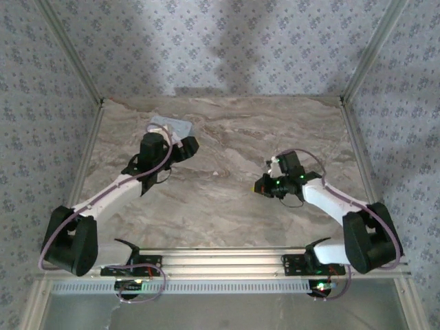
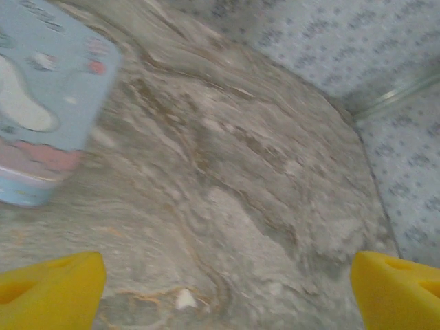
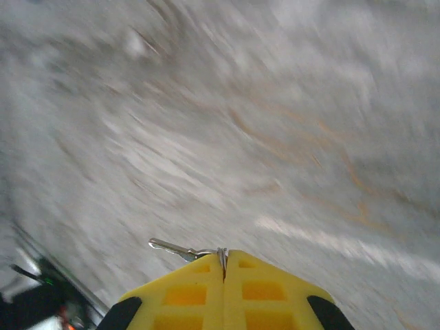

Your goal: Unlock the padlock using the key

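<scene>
Status on the right gripper: yellow fingers pressed flat together, no gap at the seam, pinching the key right at the tips. The key's thin silvery shaft sticks out sideways, left of the seam in the wrist view, over the marble table. The end inside the pinch is hidden, and that view is blurred, so no finer detail on the key. Reference is the pale blue cartoon-print tin lying flat on the marble. Relative to the tin, the right gripper and the key are well apart from it, off to the tin's right and closer to the arm bases, tips pointing toward the tin's side of the table. Next, the left gripper: spread wide, one yellow fingertip at each bottom corner of its wrist view, bare marble between them, holding nothing. It hangs just beside the tin at the tin's right, near-side corner. The tin sits up-left of the fingers in that view, not touching them.
</scene>
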You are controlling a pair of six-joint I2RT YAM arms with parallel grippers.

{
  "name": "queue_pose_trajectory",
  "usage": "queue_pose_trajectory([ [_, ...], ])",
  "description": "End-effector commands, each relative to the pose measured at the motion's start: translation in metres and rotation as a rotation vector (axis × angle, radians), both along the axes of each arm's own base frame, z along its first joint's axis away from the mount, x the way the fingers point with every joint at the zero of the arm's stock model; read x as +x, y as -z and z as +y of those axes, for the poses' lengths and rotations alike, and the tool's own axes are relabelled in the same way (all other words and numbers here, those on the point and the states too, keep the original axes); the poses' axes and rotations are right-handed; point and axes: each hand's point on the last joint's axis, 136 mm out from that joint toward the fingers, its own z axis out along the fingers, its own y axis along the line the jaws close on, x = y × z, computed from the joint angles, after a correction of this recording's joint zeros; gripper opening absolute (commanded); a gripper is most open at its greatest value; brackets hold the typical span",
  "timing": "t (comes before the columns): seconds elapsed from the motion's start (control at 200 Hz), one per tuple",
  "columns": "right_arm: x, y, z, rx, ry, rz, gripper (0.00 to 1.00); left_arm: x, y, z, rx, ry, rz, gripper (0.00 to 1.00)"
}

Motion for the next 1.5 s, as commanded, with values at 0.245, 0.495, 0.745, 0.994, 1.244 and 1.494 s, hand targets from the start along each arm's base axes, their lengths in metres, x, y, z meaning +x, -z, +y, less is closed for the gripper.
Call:
queue_pose_trajectory([
  [0.245, 0.067, -0.125, 0.012, 0.303, 0.18, -0.274, 0.0, -0.021, -0.094, -0.115, -0.075, 0.403, -0.21, 0.78],
  [0.495, 0.071, -0.148, 0.016, 0.338, 0.187, -0.269, 0.0, -0.029, -0.101, -0.146, -0.057, 0.482, -0.259, 0.7],
  [0.745, 0.074, -0.147, 0.028, 0.347, 0.161, -0.251, 0.0, -0.04, -0.084, -0.168, -0.025, 0.538, -0.233, 0.66],
  [0.994, 0.07, -0.147, 0.037, 0.343, 0.139, -0.247, 0.0, -0.033, -0.078, -0.177, -0.021, 0.54, -0.22, 0.62],
  [1.244, 0.066, -0.147, 0.039, 0.343, 0.129, -0.244, 0.0, -0.028, -0.071, -0.176, -0.016, 0.51, -0.197, 0.52],
  [1.494, 0.065, -0.153, 0.042, 0.363, 0.123, -0.253, 0.0, -0.026, -0.064, -0.177, -0.006, 0.504, -0.181, 0.46],
])
